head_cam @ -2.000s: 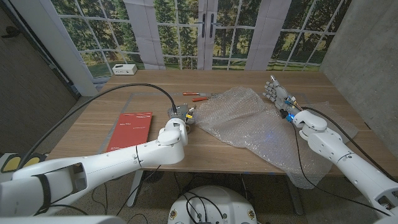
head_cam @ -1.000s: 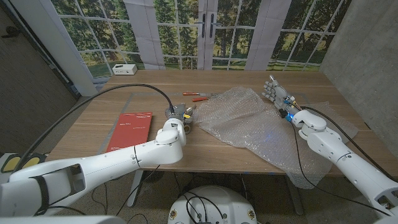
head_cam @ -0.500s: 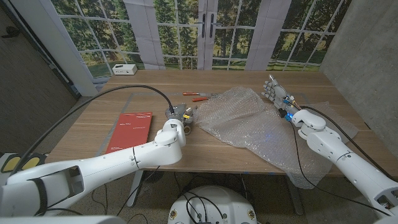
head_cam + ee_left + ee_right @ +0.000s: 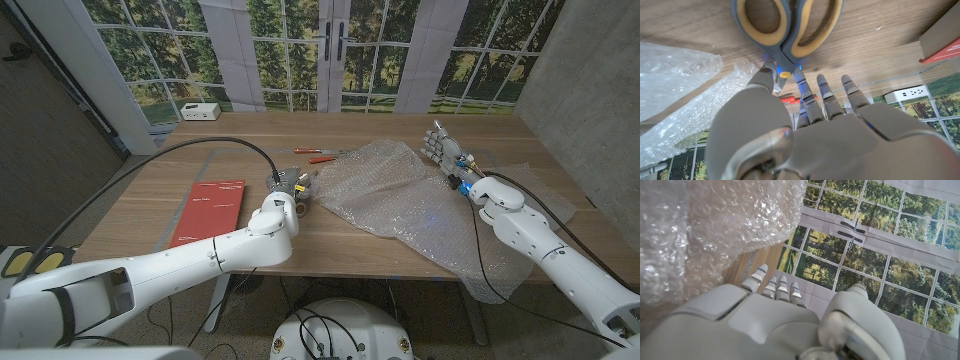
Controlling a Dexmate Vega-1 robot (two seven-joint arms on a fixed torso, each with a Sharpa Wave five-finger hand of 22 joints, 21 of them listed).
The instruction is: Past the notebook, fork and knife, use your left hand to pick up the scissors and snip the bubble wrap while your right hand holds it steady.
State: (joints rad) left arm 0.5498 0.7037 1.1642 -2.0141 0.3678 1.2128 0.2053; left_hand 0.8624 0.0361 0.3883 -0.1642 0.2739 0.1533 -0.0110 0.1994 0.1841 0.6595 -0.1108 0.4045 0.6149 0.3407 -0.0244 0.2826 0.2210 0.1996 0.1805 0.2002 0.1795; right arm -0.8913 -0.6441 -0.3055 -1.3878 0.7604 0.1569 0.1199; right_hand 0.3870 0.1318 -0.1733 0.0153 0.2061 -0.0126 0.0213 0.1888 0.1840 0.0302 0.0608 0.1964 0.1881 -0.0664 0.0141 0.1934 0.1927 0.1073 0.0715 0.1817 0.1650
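The scissors [image 4: 785, 30], with yellow and grey handles, lie on the wooden table just left of the bubble wrap [image 4: 400, 200]. My left hand [image 4: 283, 200] hovers over the scissors [image 4: 292, 180]. Its fingers [image 4: 822, 92] are stretched out and apart, their tips by the scissors' pivot, and it holds nothing. My right hand [image 4: 438, 146] is held about level with its fingers pointing forward at the far right edge of the wrap. Whether it touches the wrap [image 4: 705, 230] I cannot tell. The red notebook [image 4: 208, 210] lies to the left. Red-handled cutlery [image 4: 315, 155] lies beyond the scissors.
A white box [image 4: 200, 111] sits at the table's far left corner. The bubble wrap hangs over the table's near edge [image 4: 350, 272] at the right. My left arm's black cable [image 4: 200, 145] arcs over the table's left half.
My left hand has crept slightly farther over the scissors. My right hand and the bubble wrap have not moved.
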